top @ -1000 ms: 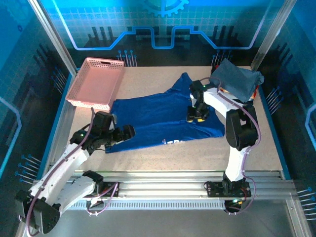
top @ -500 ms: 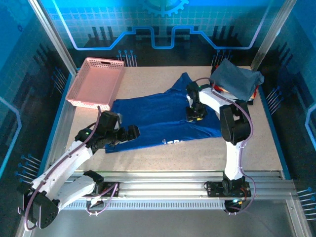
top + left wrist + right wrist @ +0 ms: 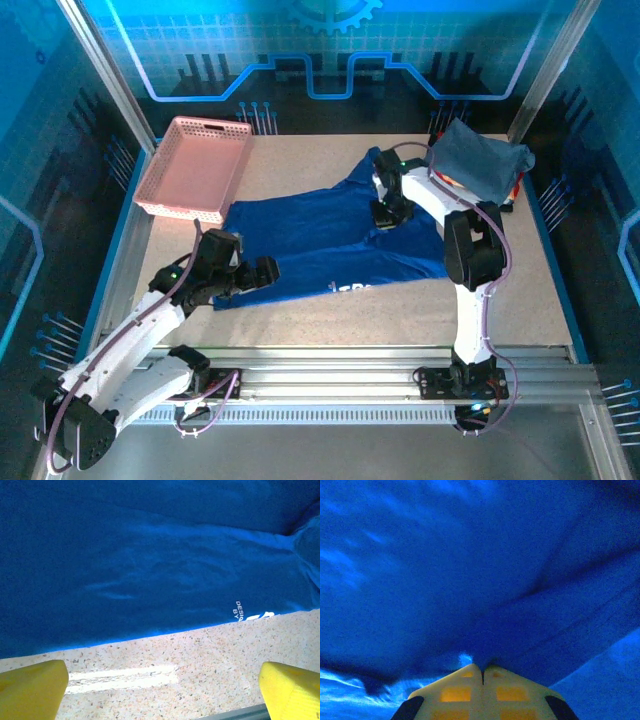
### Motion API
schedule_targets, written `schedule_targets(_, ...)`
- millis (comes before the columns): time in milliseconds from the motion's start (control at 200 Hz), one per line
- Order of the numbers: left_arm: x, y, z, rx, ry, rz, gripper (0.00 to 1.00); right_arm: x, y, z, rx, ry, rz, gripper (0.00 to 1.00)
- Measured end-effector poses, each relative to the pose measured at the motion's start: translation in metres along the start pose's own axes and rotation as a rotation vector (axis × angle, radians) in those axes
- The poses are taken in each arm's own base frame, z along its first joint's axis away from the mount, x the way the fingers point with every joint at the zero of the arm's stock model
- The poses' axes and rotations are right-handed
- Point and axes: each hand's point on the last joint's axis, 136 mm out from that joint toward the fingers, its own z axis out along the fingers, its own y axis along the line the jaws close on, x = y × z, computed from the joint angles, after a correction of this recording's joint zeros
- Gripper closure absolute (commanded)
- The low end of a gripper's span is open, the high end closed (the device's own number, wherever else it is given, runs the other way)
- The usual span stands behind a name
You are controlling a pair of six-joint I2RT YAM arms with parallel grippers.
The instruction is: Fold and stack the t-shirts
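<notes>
The royal-blue t-shirt [image 3: 320,235] lies spread across the middle of the table, its white lettering [image 3: 240,611] near the front hem. My right gripper [image 3: 385,212] rests on the shirt's right part, near a sleeve. In the right wrist view this gripper [image 3: 482,672] is shut, with a fold of the blue t-shirt [image 3: 470,570] pinched between its tips. My left gripper [image 3: 264,270] hovers at the shirt's front left edge. Seen from the left wrist, it [image 3: 162,690] is open over bare table, just short of the hem of the blue t-shirt [image 3: 150,565]. The slate grey-blue t-shirt [image 3: 480,160] lies bunched at the back right.
A pink perforated basket [image 3: 195,168] stands at the back left of the speckled table [image 3: 520,290]. Metal posts and a blue-lit wall close in the back and sides. A rail [image 3: 330,385] runs along the near edge.
My right gripper has slid toward the back along the blue shirt and shut on its cloth. The left gripper has barely shifted and stays open.
</notes>
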Motion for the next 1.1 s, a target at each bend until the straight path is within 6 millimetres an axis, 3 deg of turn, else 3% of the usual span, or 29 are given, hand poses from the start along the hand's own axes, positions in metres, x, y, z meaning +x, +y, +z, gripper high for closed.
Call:
schedule_targets(125, 0.003, 0.002, 0.003, -0.005, 0.008, 0.0, 0.01, -0.034, 0.018, -0.013, -0.028, -0.081, -0.049, 1.0)
schedule_targets(215, 0.008, 0.006, 0.007, -0.013, 0.021, -0.008, 0.02, -0.054, 0.037, -0.008, -0.036, -0.11, -0.123, 0.99)
schedule_targets(260, 0.012, 0.009, 0.01, -0.021, 0.032, -0.016, 0.01, -0.061, 0.046, -0.001, -0.033, -0.114, -0.158, 0.86)
schedule_targets(310, 0.017, 0.013, 0.013, -0.03, 0.045, -0.021, 0.02, -0.066, 0.056, 0.009, -0.032, -0.109, -0.188, 0.61)
schedule_targets(370, 0.021, 0.016, 0.016, -0.041, 0.06, -0.022, 0.01, -0.066, 0.065, 0.02, -0.033, -0.098, -0.219, 0.5)
schedule_targets(465, 0.024, 0.018, 0.017, -0.049, 0.069, -0.028, 0.01, -0.056, 0.068, 0.026, -0.025, -0.073, -0.233, 0.41)
schedule_targets(530, 0.024, 0.018, 0.018, -0.051, 0.069, -0.038, 0.01, -0.044, 0.061, 0.017, -0.022, -0.068, -0.201, 0.36)
schedule_targets(595, 0.024, 0.02, 0.018, -0.06, 0.069, -0.046, 0.01, -0.027, 0.046, -0.005, -0.024, -0.067, -0.141, 0.35)
schedule_targets(720, 0.023, 0.03, 0.024, -0.129, 0.069, -0.089, 0.02, 0.006, 0.004, -0.069, -0.007, -0.132, 0.009, 0.35)
schedule_targets(800, 0.022, 0.041, 0.03, -0.198, 0.068, -0.124, 0.03, 0.035, -0.022, -0.085, -0.014, -0.147, 0.114, 0.41)
schedule_targets(890, 0.02, 0.051, 0.039, -0.255, 0.069, -0.165, 0.05, 0.064, -0.053, -0.062, -0.011, -0.077, 0.254, 0.48)
schedule_targets(1050, 0.014, 0.08, 0.056, -0.38, 0.07, -0.234, 0.07, 0.099, -0.082, 0.027, 0.065, 0.148, 0.401, 0.53)
schedule_targets(1101, 0.015, 0.089, 0.058, -0.415, 0.072, -0.249, 0.07, 0.103, -0.085, 0.029, 0.086, 0.157, 0.411, 0.52)
